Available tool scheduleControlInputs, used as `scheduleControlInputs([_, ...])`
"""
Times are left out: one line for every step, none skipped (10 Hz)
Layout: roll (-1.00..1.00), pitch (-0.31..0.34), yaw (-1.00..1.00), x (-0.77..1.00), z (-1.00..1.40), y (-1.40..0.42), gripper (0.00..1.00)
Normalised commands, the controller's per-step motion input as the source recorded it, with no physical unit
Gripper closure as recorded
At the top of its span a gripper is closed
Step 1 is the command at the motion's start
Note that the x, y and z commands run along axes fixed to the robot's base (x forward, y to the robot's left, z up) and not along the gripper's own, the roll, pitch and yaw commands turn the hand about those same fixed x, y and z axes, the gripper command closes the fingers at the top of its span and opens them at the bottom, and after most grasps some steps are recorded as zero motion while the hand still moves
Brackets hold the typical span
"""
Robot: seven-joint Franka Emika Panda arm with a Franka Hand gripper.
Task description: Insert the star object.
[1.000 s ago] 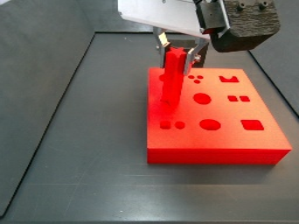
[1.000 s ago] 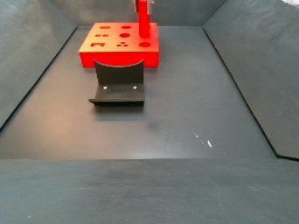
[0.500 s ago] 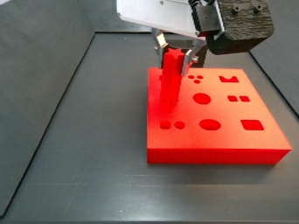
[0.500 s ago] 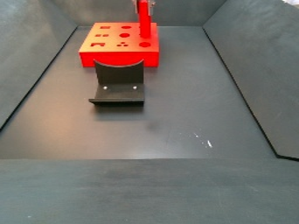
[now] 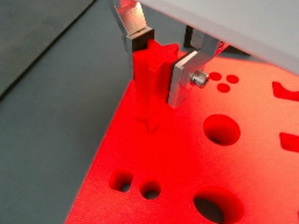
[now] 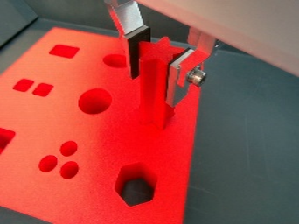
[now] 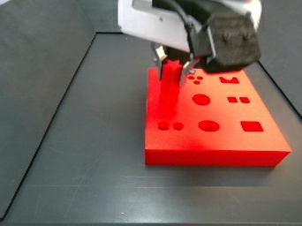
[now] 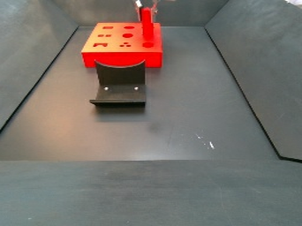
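Note:
The star object [image 5: 149, 92] is a slim red peg standing upright on the wide red block with shaped holes [image 5: 176, 175], near one of the block's edges. Its lower end meets the block's surface; I cannot tell how deep it sits. My gripper [image 5: 162, 66] is shut on the peg's upper part, with a dark pad against one side, as in the wrist view [image 6: 158, 77]. In both side views the peg [image 7: 168, 88] [image 8: 147, 26] rises from the block [image 7: 224, 132] [image 8: 106, 40] under the gripper [image 7: 175, 58] [image 8: 147, 3].
The dark fixture [image 8: 118, 84] stands on the floor a short gap away from the red block's side. Dark sloped walls [image 8: 248, 79] enclose the grey floor [image 8: 154, 132]. The block carries round, square and hexagonal holes [image 6: 136, 188].
The gripper has come down with the peg: less of the peg shows above the block than before. The gripper body fills more of the side view.

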Motion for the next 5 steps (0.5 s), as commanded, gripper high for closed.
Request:
scheduleControlInputs([0.17, 0.019, -0.09, 0.14, -0.47, -0.02, 1.0])
scheduleControlInputs([0.06, -0.001, -0.06, 0.05, -0.41, 0.0, 1.0])
scheduleControlInputs([0.03, -0.073, -0.04, 0.03, -0.43, 0.0, 1.0])
scheduleControlInputs([0.04, -0.109, -0.04, 0.01, -0.53, 0.0, 1.0])
scheduleControlInputs([0.08, -0.114, -0.06, 0.0, -0.61, 0.0, 1.0])
